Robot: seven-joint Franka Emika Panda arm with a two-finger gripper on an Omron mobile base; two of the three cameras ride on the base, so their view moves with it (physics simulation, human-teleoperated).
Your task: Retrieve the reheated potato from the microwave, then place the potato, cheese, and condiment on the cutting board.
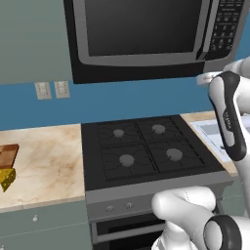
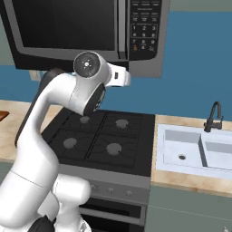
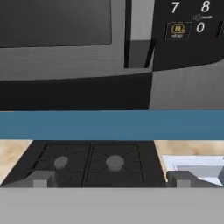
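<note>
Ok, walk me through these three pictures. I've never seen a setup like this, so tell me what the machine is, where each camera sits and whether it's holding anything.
It is a simulated kitchen with a white robot arm on a mobile base. Two cameras ride on that base, behind the arm to its left and right. The third sits on the hand and looks along the gripper, whose two grey fingertips stand wide apart with nothing between them.

The hand faces the microwave, whose door is closed, near the button panel. Below is a black stove. On the counter at the far left lie the cutting board and the cheese, both cut off by the frame edge. To the right is a sink with a dark tap.
</note>
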